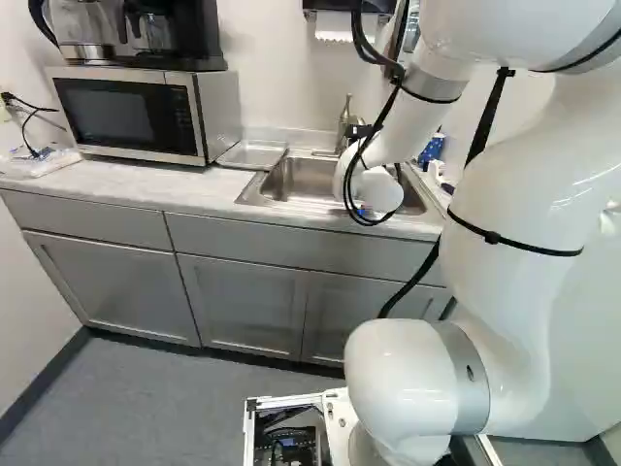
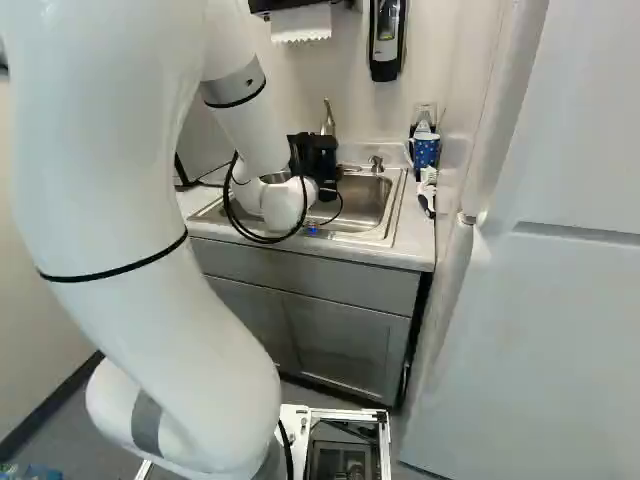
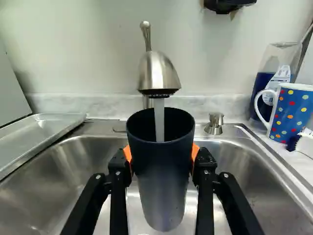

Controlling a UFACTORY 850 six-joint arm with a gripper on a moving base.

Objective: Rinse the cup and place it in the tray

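Fingers (image 3: 118, 171) clamped on dark cup (image 3: 161, 188) — water (image 3: 159, 120) streaming in — printed label (image 3: 281, 76) near spotted mug (image 3: 295, 113).

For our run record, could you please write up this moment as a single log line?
rinsing | gripper shut on dark cup | faucet running into cup | held over sink | tray beside sink, placing pending

In the left base view: white wall (image 1: 277, 58) at twelve o'clock, pale counter (image 1: 146, 184) at nine, grey cabinets (image 1: 121, 282) below it at eight, grey floor (image 1: 146, 408) at seven
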